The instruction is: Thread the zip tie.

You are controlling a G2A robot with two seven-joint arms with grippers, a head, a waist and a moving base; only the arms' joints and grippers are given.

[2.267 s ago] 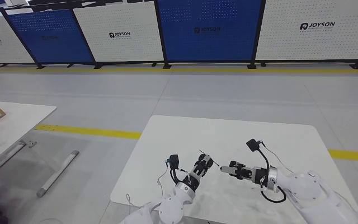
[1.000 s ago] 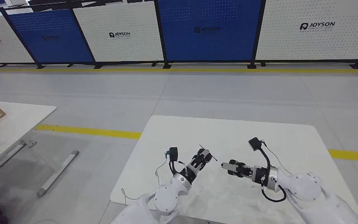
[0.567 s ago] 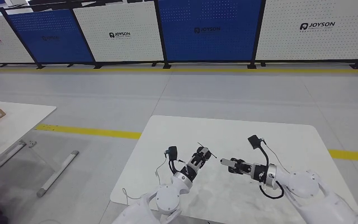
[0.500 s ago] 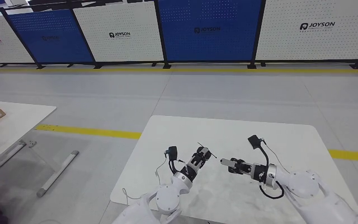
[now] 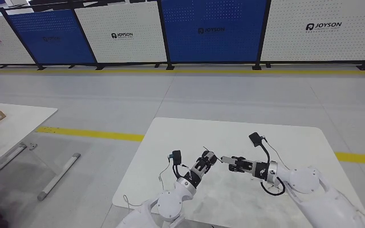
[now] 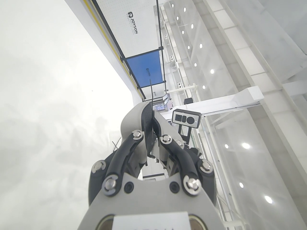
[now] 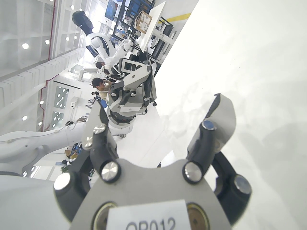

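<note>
1. Over the near part of your white surface (image 5: 256, 131), both forearms reach in low, with the claws facing each other tip to tip.
2. Your right claw (image 7: 158, 104) is spread wide and grips nothing.
3. Your left claw (image 6: 150, 114) is pinched closed on the zip tie (image 6: 150, 90), near the right claw's tips.
4. The tie's thin black strip juts past the fingertips, its long axis across the fingers, one end pointing toward the right claw.

Smooth table (image 5: 239, 134), plastic zip tie (image 6: 151, 92)
</note>
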